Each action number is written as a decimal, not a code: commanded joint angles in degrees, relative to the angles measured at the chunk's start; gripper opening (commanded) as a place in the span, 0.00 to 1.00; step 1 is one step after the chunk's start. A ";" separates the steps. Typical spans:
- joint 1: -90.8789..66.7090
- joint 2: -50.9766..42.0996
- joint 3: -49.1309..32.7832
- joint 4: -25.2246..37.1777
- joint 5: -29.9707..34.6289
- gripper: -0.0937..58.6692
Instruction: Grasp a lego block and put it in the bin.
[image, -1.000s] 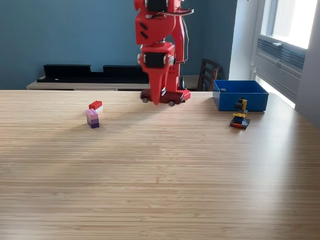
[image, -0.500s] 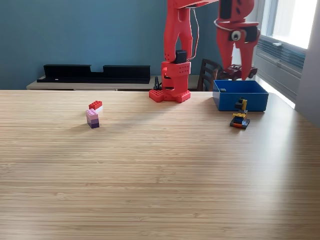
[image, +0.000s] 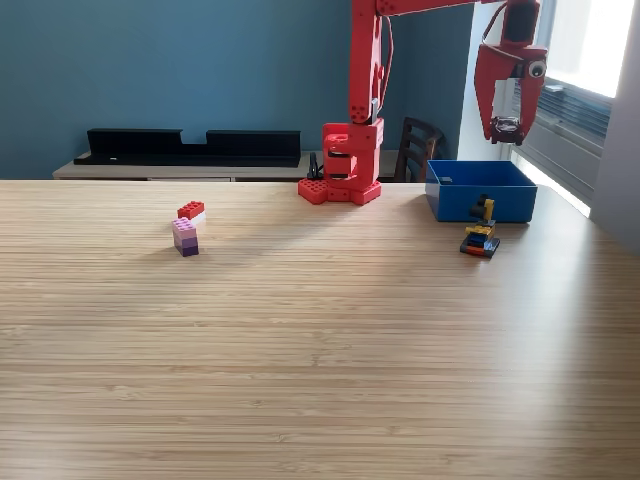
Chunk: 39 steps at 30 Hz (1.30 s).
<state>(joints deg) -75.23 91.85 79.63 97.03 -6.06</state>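
The blue bin (image: 510, 203) stands at the back right of the wooden table in the exterior view. My red gripper (image: 507, 132) hangs above the bin's right half, fingers pointing down. A small dark red toy car (image: 505, 126) shows between its tips, and the jaws look shut on it. A stack of yellow, black, blue and red lego blocks (image: 480, 240) stands just in front of the bin. On the left of the view sit a pink and purple lego stack (image: 185, 237) and a red and white block (image: 190, 211).
The arm's red base (image: 340, 188) is fixed at the table's far edge, left of the bin. Behind the table are a low sideboard with black boxes (image: 190, 145) and a dark chair (image: 418, 148). A window ledge (image: 560, 110) runs along the right.
The arm has swung from the table's middle to the view's right, carrying the dark red toy car. It now holds it higher, over the bin's right half.
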 joint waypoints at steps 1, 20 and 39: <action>-3.25 1.32 0.88 0.79 -1.49 0.00; 0.62 1.32 4.48 -0.44 -5.45 0.34; 54.14 1.32 -10.20 -0.97 6.50 0.00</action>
<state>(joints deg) -31.73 91.85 73.56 96.94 -0.53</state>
